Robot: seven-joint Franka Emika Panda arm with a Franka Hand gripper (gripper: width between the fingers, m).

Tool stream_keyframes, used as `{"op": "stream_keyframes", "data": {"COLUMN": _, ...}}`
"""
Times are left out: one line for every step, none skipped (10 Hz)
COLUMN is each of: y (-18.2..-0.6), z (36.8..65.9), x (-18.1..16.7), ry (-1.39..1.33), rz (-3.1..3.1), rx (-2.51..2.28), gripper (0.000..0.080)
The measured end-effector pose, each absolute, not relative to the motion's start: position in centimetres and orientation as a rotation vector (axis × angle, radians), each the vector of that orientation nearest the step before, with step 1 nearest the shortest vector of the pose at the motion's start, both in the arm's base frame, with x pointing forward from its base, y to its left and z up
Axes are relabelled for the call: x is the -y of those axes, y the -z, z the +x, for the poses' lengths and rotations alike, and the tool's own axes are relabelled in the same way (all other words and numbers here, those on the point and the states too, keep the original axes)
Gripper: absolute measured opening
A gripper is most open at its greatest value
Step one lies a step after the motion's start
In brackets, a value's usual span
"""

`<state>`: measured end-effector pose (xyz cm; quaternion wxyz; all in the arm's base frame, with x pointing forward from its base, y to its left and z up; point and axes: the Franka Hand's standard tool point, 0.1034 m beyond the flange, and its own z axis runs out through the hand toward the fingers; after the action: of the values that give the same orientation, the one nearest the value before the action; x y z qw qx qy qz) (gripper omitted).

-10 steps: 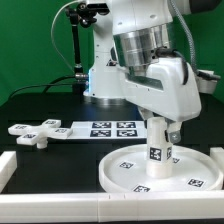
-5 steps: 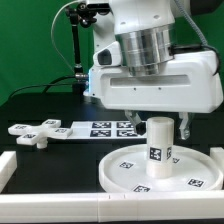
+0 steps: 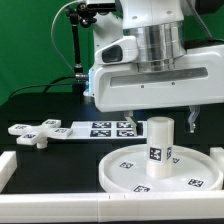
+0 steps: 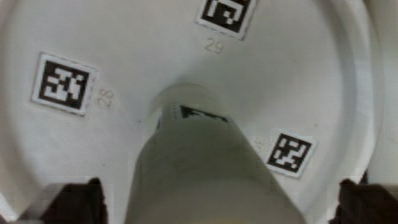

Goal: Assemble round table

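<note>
Exterior view first: the short thick leg (image 3: 158,148) is seen standing upright on the big round disc (image 3: 112,170), roughly at its middle, with a tag turned toward the camera. The gripper (image 3: 161,121) is held right above it. Its fingers (image 3: 131,119) are spread wide to either side of the leg's top and nothing is pinched; gaps can be made out on both sides. The cross-shaped foot (image 3: 33,132) is found lying flat on the black table (image 3: 40,105), off to the exterior view's left and well apart from the disc. The marker board (image 3: 100,128) is laid flat just beside the foot, behind the disc. Wrist view, same deal: the leg is looked down on from above, the fingertips (image 4: 80,200) are kept far apart, and three tags can be counted on the disc.
</note>
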<state>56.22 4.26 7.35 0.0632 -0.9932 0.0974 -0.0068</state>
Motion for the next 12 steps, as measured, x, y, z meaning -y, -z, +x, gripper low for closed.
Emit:
{"op": "stream_keyframes", "data": {"y": -7.33, "z": 56.21, "x": -4.24, "ry": 0.026, "rz": -3.009, "rx": -0.193, "gripper": 0.0649}}
{"op": "stream_keyframes", "data": {"y": -7.31, "z": 56.21, "x": -4.22, "ry": 0.03, "rz": -3.014, "rx": -0.124, "gripper": 0.0649}}
{"op": "stream_keyframes", "data": {"y": -7.29, "z": 56.21, "x": -4.2, "ry": 0.038, "rz": -3.022, "rx": 0.029, "gripper": 0.0649}}
{"op": "stream_keyframes", "data": {"y": -7.31, "z": 56.26, "x": -4.23, "ry": 0.044, "rz": -3.036, "rx": 0.208, "gripper": 0.0649}}
{"op": "stream_keyframes", "data": {"y": -7.3, "z": 56.24, "x": -4.12, "ry": 0.048, "rz": -3.026, "rx": 0.428, "gripper": 0.0649}}
{"op": "stream_keyframes", "data": {"y": -7.34, "z": 56.25, "x": -4.15, "ry": 0.047, "rz": -3.008, "rx": 0.604, "gripper": 0.0649}}
{"op": "stream_keyframes", "data": {"y": -7.45, "z": 56.34, "x": -4.22, "ry": 0.041, "rz": -2.988, "rx": 0.725, "gripper": 0.0649}}
{"op": "stream_keyframes", "data": {"y": -7.71, "z": 56.57, "x": -4.21, "ry": 0.031, "rz": -2.948, "rx": 0.924, "gripper": 0.0649}}
{"op": "stream_keyframes", "data": {"y": -7.68, "z": 56.56, "x": -4.12, "ry": 0.033, "rz": -2.924, "rx": 1.003, "gripper": 0.0649}}
{"op": "stream_keyframes", "data": {"y": -7.65, "z": 56.55, "x": -4.05, "ry": 0.033, "rz": -2.903, "rx": 1.063, "gripper": 0.0649}}
{"op": "stream_keyframes", "data": {"y": -7.64, "z": 56.55, "x": -3.92, "ry": 0.034, "rz": -2.86, "rx": 1.184, "gripper": 0.0649}}
{"op": "stream_keyframes", "data": {"y": -7.63, "z": 56.55, "x": -3.81, "ry": 0.032, "rz": -2.813, "rx": 1.31, "gripper": 0.0649}}
